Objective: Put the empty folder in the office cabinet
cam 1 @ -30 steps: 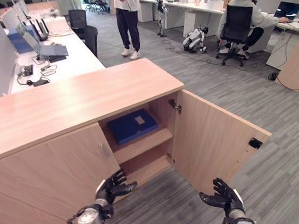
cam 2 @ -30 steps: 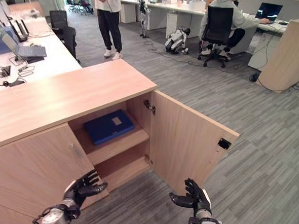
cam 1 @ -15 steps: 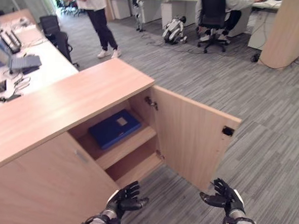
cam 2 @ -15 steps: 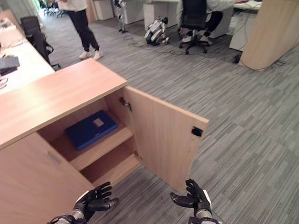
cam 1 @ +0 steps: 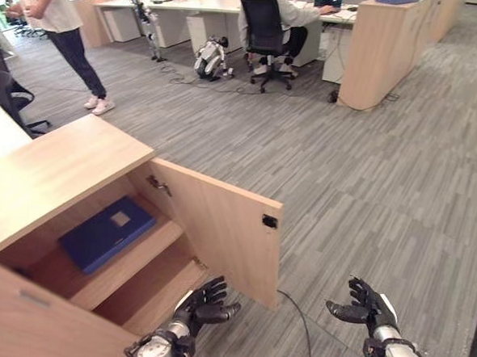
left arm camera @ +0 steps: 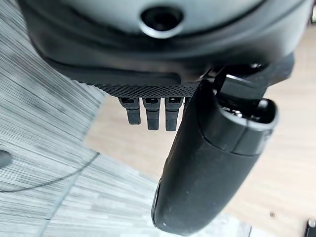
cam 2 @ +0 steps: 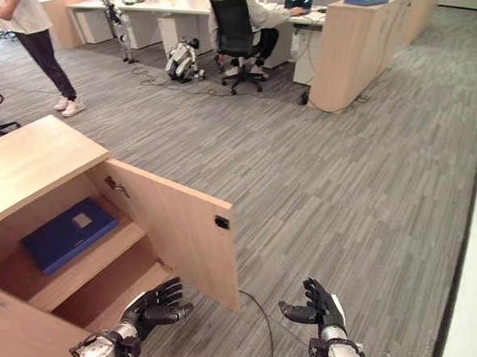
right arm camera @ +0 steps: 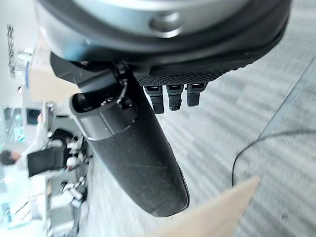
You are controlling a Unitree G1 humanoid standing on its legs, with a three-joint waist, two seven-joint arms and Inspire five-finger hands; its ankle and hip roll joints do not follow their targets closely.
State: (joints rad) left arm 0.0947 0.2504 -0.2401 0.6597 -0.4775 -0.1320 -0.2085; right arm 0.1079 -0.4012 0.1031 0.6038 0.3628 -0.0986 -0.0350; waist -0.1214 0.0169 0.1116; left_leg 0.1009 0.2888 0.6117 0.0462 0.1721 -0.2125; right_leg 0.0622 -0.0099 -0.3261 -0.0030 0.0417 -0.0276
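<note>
A dark blue folder (cam 1: 105,233) lies flat on the upper shelf inside the light wood office cabinet (cam 1: 53,171). The cabinet door (cam 1: 219,230) stands wide open toward the floor space. My left hand (cam 1: 202,302) hovers low in front of the lower shelf, fingers spread and holding nothing. My right hand (cam 1: 368,306) hangs over the grey carpet to the right of the door, fingers also spread and empty. Both hands are well clear of the folder.
A person (cam 1: 61,30) stands at the back left near a black chair (cam 1: 5,95). Another person sits at a desk (cam 1: 268,22) on an office chair, with a small robot (cam 1: 209,57) on the floor beside. A wooden counter (cam 1: 384,46) stands at the back right.
The camera has swung to the right, so the cabinet and folder sit further left in view. Both hands stay low and open, holding nothing.
</note>
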